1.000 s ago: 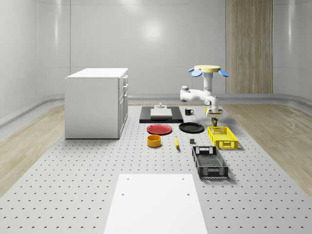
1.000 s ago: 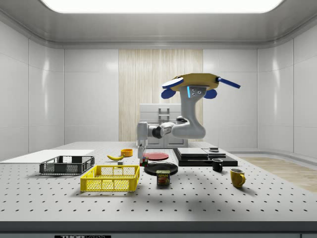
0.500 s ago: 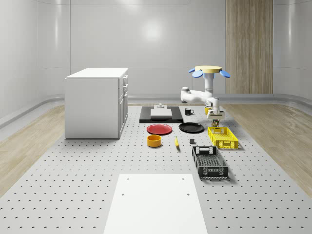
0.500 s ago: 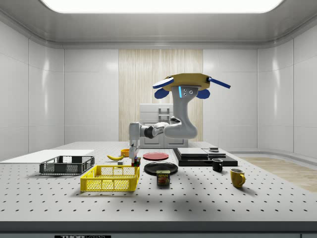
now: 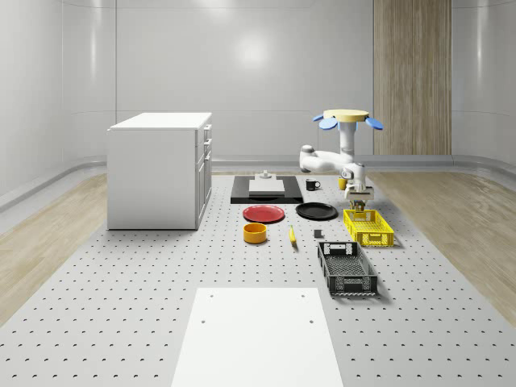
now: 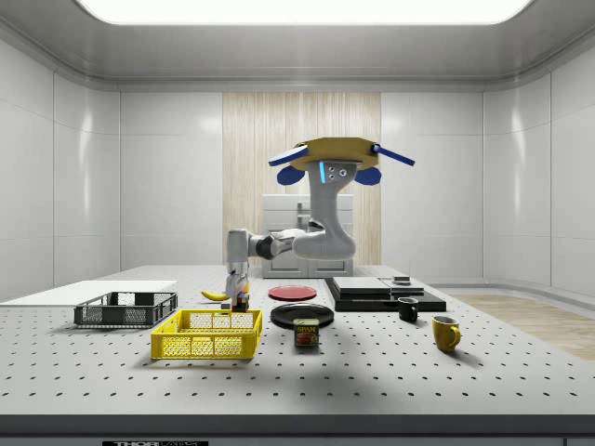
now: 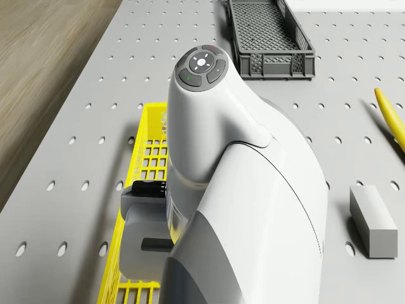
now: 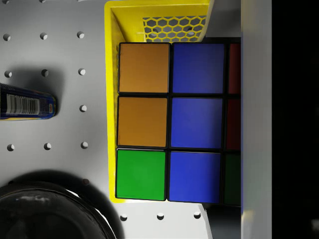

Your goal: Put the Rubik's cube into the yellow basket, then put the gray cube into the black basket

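Likely the Rubik's cube (image 8: 169,122) is light, rigid w/ slick plastic faces, best pinched flat on two opposite sides; it is seen clamped in the gripper (image 6: 241,299), held just over the yellow basket (image 6: 206,335) near its end, w/ the drone (image 6: 330,160) hovering above the table beyond. The cube's stickers and the basket rim beneath are given by the wrist view, whereas the gray cube (image 7: 373,221) lying on the table, apart from the black basket (image 7: 266,39), is given by the drone view.
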